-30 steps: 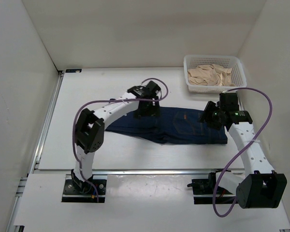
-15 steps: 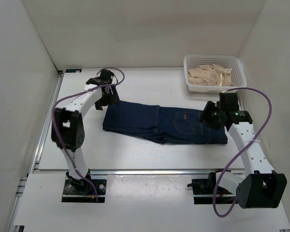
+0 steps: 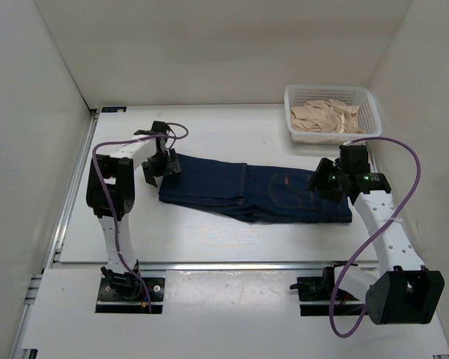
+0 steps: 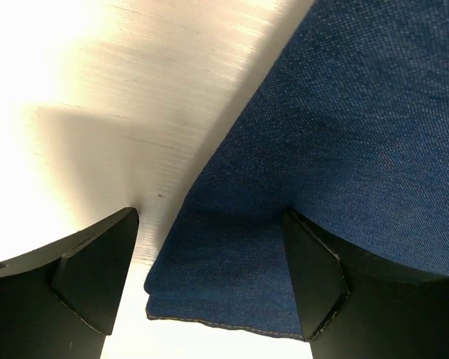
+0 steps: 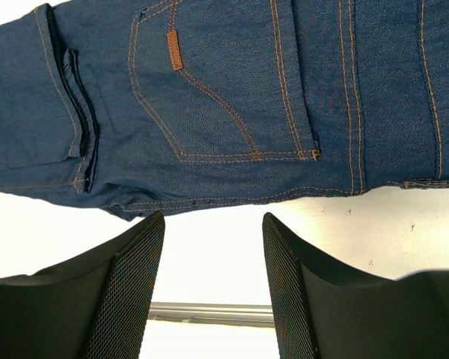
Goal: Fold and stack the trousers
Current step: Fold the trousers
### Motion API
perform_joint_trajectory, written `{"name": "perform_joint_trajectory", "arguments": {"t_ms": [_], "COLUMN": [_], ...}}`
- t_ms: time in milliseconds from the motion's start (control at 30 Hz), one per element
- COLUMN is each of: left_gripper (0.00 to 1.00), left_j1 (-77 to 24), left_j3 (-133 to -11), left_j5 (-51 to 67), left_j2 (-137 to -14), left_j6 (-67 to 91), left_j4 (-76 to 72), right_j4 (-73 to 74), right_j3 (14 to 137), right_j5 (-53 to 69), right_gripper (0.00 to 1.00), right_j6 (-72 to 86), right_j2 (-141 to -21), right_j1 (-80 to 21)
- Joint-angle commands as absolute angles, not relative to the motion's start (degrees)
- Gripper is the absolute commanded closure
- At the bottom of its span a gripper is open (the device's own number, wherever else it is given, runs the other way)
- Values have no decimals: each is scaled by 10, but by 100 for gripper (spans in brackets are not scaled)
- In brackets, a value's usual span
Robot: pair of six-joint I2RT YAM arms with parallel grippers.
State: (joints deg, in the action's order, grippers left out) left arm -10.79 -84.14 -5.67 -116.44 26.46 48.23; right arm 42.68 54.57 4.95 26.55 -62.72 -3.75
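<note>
table (image 3: 209, 239): bare strip nearest me, nothing on it but the arm bases at its edge.
trousers (image 3: 239, 191): lying flat across mid-table, long axis left-right, waist end to my right, leg end to my left. They look already doubled lengthwise – I see layered edges at the folded leg end in the left wrist view.
right gripper (image 5: 213, 292): fingers spread, holding nothing, above the denim near the waist end. The tan patch (image 5: 174, 51) is in plain sight.
left gripper (image 4: 209, 277): fingers spread, straddling the leg-end corner, one finger over table and one over denim. No pinch yet.
basket (image 3: 368, 112): far right corner, beige cloth (image 3: 325, 116) inside, well apart from the trousers.
step: I judge it's the crosswise fold, grasp stage.
next move: pinch all layers of the folded leg end with the left gripper, lift, and carry them over toward the waistband – the right gripper should pin or pinch the waist so the cloth doesn't drag.
risk: catching the top layer only.
</note>
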Motion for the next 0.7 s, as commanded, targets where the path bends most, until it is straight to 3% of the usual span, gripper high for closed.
{"name": "perform_joint_trajectory", "arguments": {"t_ms": [0, 67, 200, 367, 433, 533, 567, 600, 667], "left_gripper": [11, 11, 21, 18, 23, 54, 68, 89, 90], "left_j1": [-94, -87, -76, -71, -65, -60, -54, -54, -48], "left_j3": [-832, -838, -850, -875, -868, -855, -855, -855, -855], "left_j5": [-19, -13, 9, 74, 102, 171, 197, 206, 212], "left_j2": [-1161, -1141, -1150, -1195, -1195, -1195, -1195, -1195, -1187], "left_j6": [247, 232, 203, 185, 185, 174, 169, 169, 161], "left_j4": [475, 470, 470, 483, 478, 471, 466, 466, 466], "right_j4": [424, 424, 424, 424, 424, 424, 424, 424, 424], "right_j3": [549, 555, 555, 542, 542, 542, 542, 542, 548], "right_j5": [60, 60, 60, 66, 66, 61, 61, 61, 61], "right_gripper": [40, 40, 40, 40, 40, 40, 40, 40, 40], "right_j6": [258, 258, 258, 269, 269, 269, 269, 269, 269], "right_j2": [-621, -621, -621, -616, -616, -611, -611, -611, -611], "right_j1": [-35, -35, -35, -35, -35, -35, -35, -35, -35]}}
